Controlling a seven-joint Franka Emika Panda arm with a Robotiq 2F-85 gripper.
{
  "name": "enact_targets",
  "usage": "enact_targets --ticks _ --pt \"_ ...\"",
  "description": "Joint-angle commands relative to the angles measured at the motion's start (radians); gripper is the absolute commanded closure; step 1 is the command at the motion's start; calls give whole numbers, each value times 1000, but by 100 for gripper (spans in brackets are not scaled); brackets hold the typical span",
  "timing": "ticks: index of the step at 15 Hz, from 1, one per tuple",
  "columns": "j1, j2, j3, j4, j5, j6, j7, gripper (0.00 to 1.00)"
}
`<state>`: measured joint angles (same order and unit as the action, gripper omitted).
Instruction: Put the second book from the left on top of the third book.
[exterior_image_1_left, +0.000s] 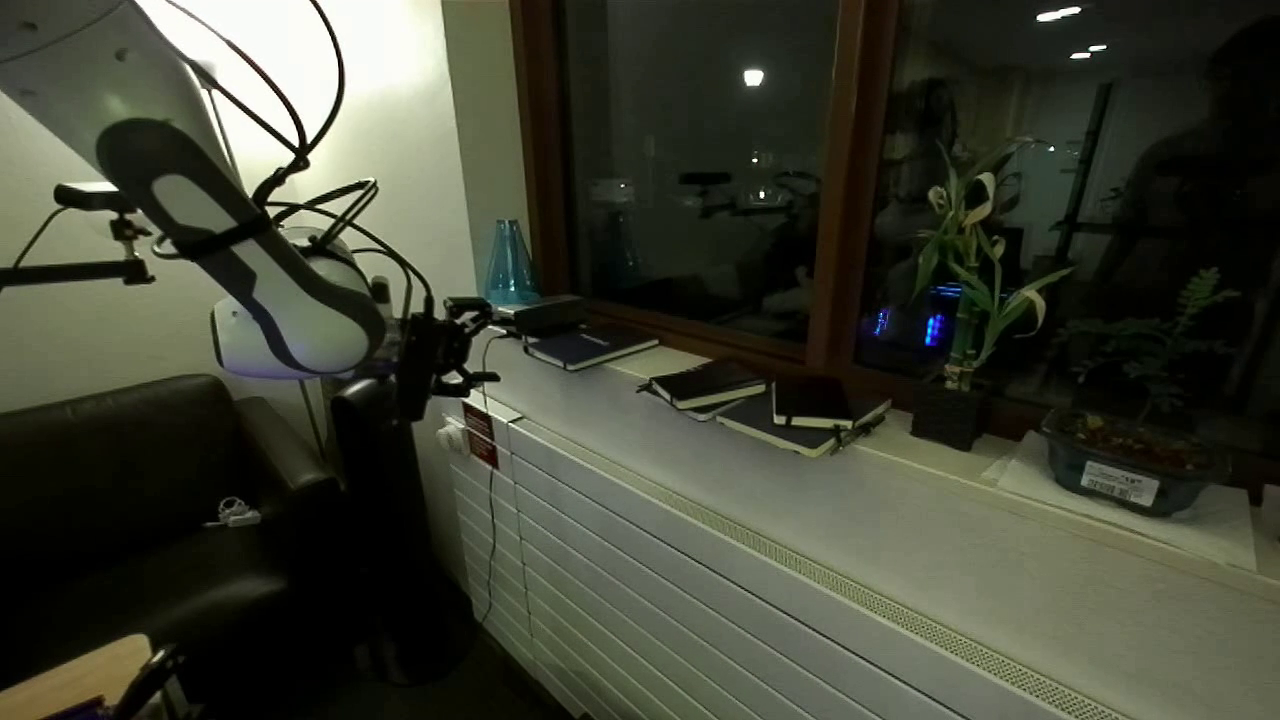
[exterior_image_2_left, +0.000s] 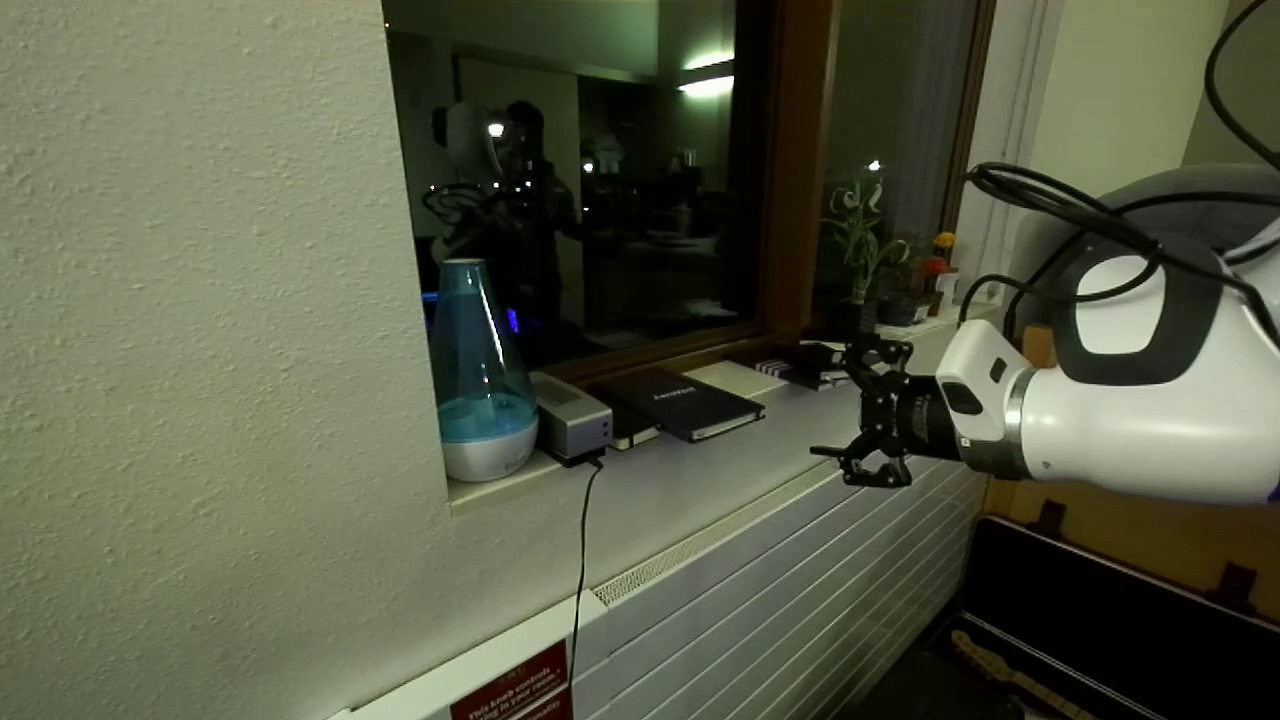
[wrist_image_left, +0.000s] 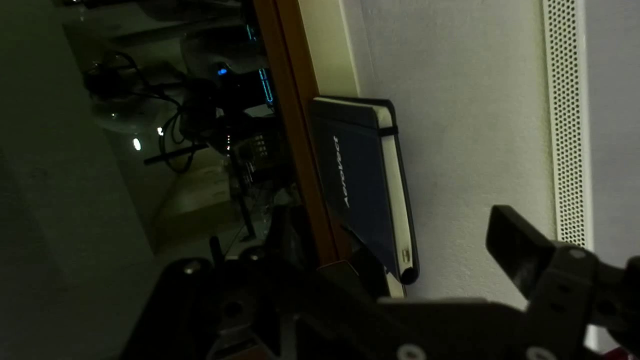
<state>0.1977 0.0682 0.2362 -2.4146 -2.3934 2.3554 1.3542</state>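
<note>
On the sill (wrist_image_left: 465, 125), what seems your second book (wrist_image_left: 365, 185) should be light, stiff, slick; your gripper (exterior_image_1_left: 495, 348) stands wide, so pinch the book's room-side edge.

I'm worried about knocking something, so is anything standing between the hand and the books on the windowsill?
Nothing visible does: both exterior views show no object between the hand and the books, though some books lie on top of others.

Second book (wrist_image_left: 365, 175): dark blue, white-lettered cover, closed, face up on the windowsill, partly on another book.
Third book (exterior_image_1_left: 710, 382): plain black cover, face up, apart from the second.
</note>
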Motion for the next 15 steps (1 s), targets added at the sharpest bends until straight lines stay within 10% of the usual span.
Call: enact_targets --ticks 1,15 --pt "2 11 2 -1 -2 -11 -8 0" --pt "42 235 30 107 -28 -357 -97 0"
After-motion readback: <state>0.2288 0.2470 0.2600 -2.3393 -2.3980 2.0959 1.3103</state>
